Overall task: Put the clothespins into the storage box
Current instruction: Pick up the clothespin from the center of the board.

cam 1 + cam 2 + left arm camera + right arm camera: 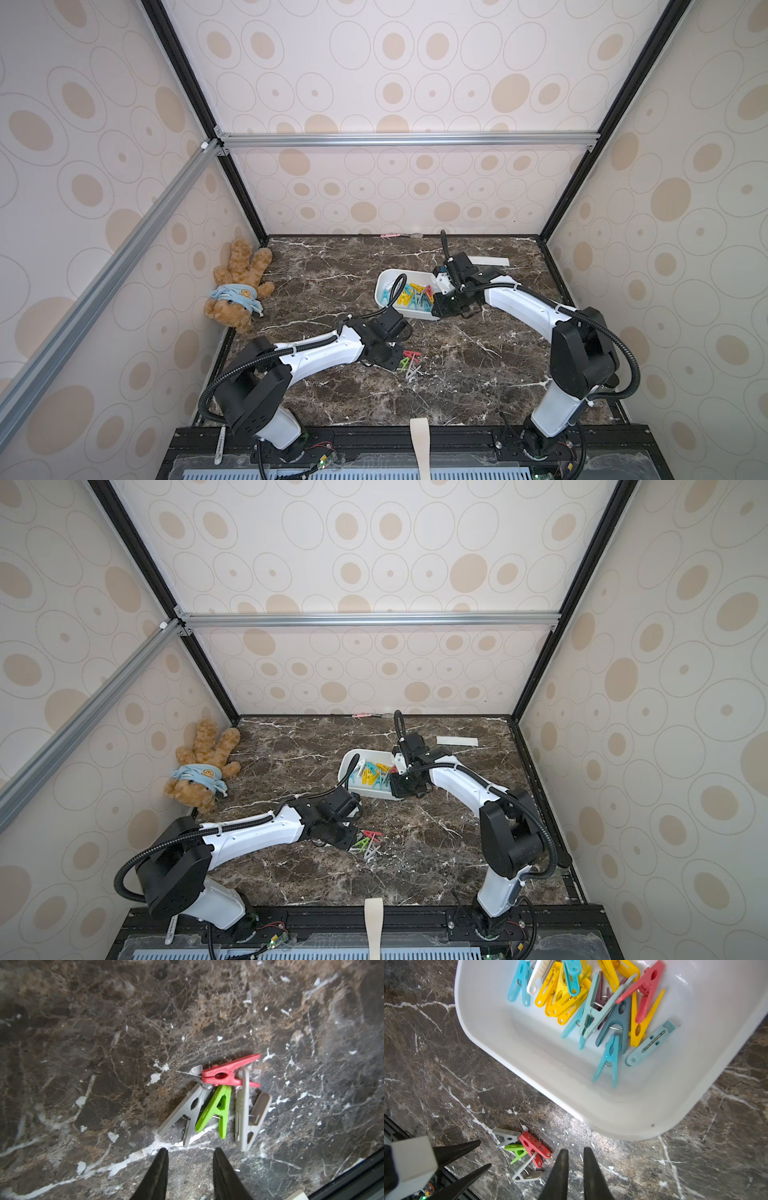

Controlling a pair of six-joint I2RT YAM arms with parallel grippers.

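Left end effector point(190, 1150) hovers, parted, near loose clothespins point(218, 1109).

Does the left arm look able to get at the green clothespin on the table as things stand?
Probably yes: the left gripper sits open just short of the green clothespin, nothing between them, though grey clothespins flank it closely.

The dark brown marble table point(332, 399), veined in white, fills the lower middle of both top views. On it lie a brown teddy bear point(235, 286) at its left edge, the white storage box point(415, 314) right of centre, a flat white strip point(492, 261) above the box, and a small pink thing point(390, 235) at the far edge. Below the box and apart from it, a red clothespin point(228, 1073), a green clothespin point(218, 1111) and two grey clothespins point(187, 1111) lie bunched together.
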